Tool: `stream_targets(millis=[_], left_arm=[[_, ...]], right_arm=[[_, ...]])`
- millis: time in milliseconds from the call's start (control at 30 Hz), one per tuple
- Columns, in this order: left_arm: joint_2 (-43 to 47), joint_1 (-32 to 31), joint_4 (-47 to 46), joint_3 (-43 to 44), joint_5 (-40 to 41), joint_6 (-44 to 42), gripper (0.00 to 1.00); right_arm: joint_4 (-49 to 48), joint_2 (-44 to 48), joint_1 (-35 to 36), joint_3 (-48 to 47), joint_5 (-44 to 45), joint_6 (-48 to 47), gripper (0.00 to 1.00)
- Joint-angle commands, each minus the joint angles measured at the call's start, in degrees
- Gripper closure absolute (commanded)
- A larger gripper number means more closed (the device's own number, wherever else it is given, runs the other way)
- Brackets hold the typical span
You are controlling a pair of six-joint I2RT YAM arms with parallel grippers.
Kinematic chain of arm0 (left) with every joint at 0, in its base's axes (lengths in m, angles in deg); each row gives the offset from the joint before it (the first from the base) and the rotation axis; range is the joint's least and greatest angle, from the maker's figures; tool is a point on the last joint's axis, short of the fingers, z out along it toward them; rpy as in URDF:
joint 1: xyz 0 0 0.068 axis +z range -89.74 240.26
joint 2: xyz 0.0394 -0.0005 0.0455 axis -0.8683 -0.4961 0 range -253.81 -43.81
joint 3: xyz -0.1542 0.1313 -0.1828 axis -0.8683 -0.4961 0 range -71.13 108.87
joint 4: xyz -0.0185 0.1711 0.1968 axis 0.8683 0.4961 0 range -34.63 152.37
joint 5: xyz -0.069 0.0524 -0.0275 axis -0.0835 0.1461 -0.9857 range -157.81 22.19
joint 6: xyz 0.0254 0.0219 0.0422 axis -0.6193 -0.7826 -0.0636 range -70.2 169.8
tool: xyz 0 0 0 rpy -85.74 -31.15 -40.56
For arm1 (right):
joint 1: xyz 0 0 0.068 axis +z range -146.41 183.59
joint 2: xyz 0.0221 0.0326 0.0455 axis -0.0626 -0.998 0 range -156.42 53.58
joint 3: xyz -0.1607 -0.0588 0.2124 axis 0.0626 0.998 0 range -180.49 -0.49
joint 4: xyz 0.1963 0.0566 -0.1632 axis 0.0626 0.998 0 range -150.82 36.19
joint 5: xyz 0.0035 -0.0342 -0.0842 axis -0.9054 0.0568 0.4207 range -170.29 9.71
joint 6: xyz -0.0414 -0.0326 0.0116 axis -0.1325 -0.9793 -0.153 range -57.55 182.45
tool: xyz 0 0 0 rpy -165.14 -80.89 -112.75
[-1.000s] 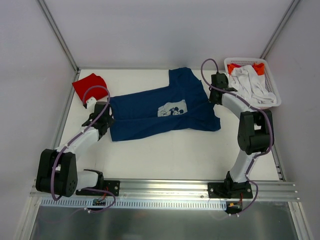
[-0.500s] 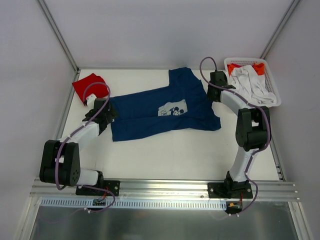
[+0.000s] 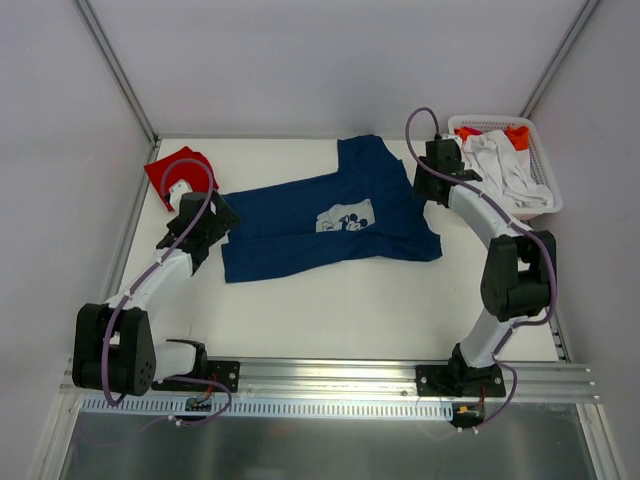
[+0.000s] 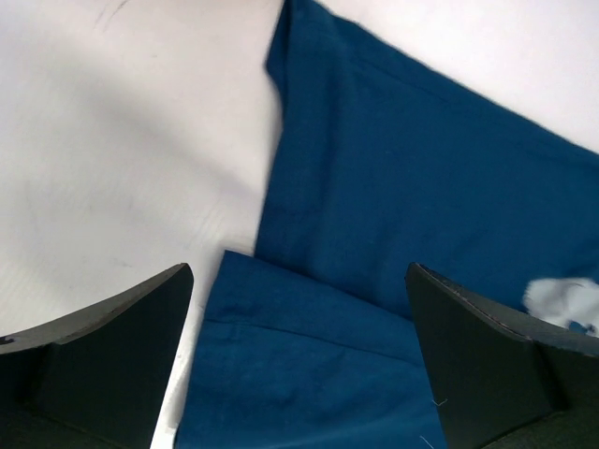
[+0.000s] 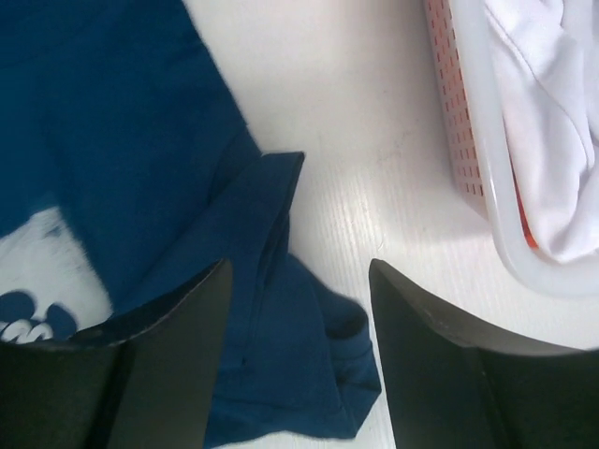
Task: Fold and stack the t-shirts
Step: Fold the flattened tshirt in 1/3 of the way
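Robot arms hung open-jawed over a navy t-shirt (image 3: 330, 220) on a white tabletop (image 3: 330, 310).
The navy t-shirt lay spread across the middle of the frame, its pale cartoon print facing up, while a red t-shirt (image 3: 175, 172) lay in a small bundle at upper left. The left arm (image 3: 160, 275) hung over the shirt's left edge and the right arm (image 3: 490, 225) over its rumpled right edge, both sets of jaws open and gripping nothing. A white basket (image 3: 545, 205) of clothes stood at upper right.

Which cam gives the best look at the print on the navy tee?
Top external: the upper part of the print shows, flat on the navy tee. Left wrist catches only a pale sliver at its right edge; right wrist shows a cropped corner, lower left.
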Motion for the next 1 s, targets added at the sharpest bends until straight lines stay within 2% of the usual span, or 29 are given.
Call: stream_targets(millis=[0,233,433,733,967], left_arm=[[4.1,-0.6,1.4,-0.8,-3.7,0.5,0.01],[5.2,-1.8,1.6,-4.6,-5.9,2.3,0.01],[6.9,-2.4,1.7,-5.7,-6.9,2.5,0.01],[4.4,-3.9,0.8,-5.2,-7.9,3.6,0.01],[-1.2,-9.1,-2.4,-4.1,-8.7,4.6,0.01]], right_arm=[[2.5,6.4,3.2,1.9,0.4,0.9,0.37],[2.9,10.4,8.3,9.2,-1.1,5.9,0.37],[1.0,10.1,9.6,14.4,-1.7,8.2,0.37],[-0.7,7.8,9.6,16.0,-2.5,8.7,0.37],[-1.4,5.3,9.6,15.6,-2.9,8.7,0.37]])
